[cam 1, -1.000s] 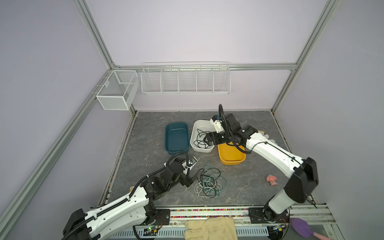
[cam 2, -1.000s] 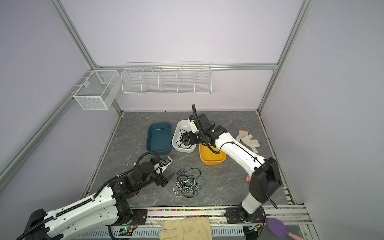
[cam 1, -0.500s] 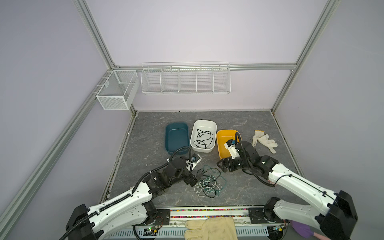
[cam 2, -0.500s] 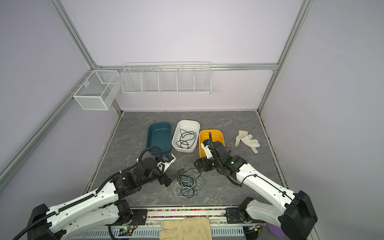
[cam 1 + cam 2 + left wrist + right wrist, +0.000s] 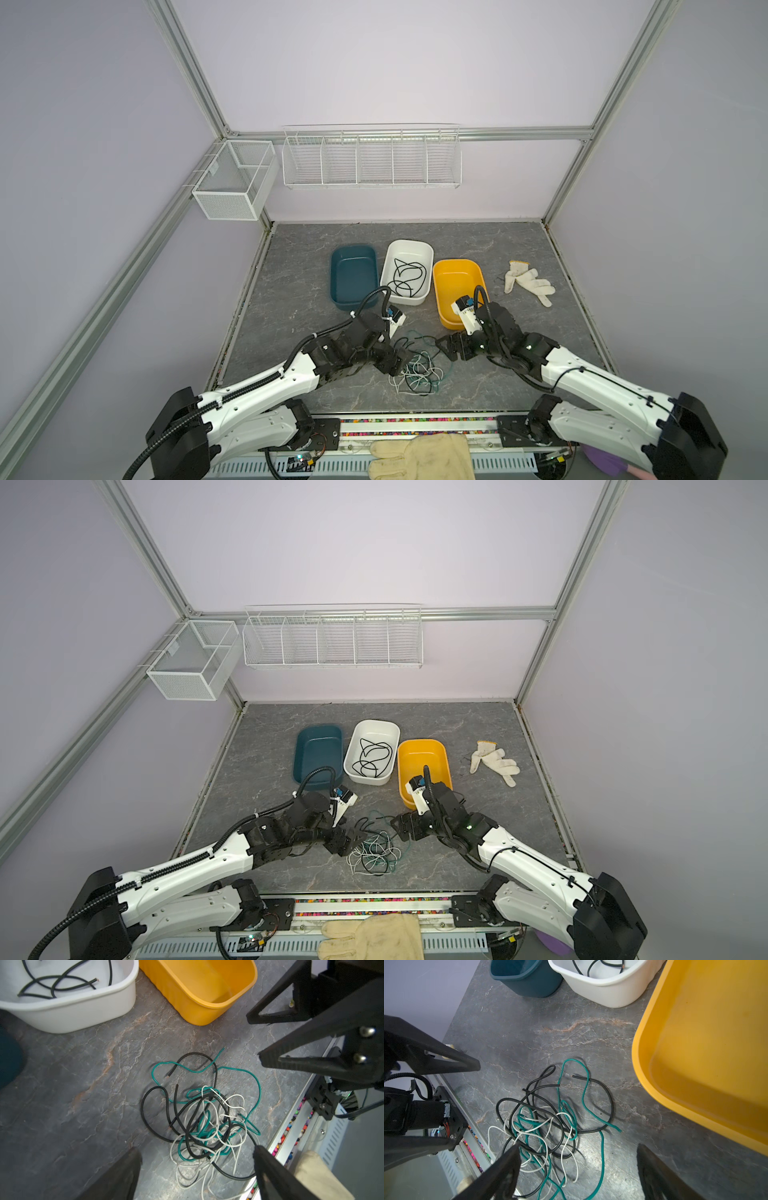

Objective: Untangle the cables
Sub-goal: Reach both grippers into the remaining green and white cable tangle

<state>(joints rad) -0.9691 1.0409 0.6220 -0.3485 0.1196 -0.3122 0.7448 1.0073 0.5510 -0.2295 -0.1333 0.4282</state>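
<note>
Looking at the cables first: black, white and teal-green ones lie in one loose heap on the grey table, near its front edge, between my two grippers. One black cable lies apart in the white bin, so I judge the sorting is begun but mostly not done. My left gripper and my right gripper hang just over the heap, both with jaws wide apart and holding nothing. Next I should take a free end, perhaps the black one on the far side of the heap, and pull slowly while the other gripper holds the rest down. The middle crossings are too dense to follow. My own fingers also cover the near part, so I cannot count the cables.
</note>
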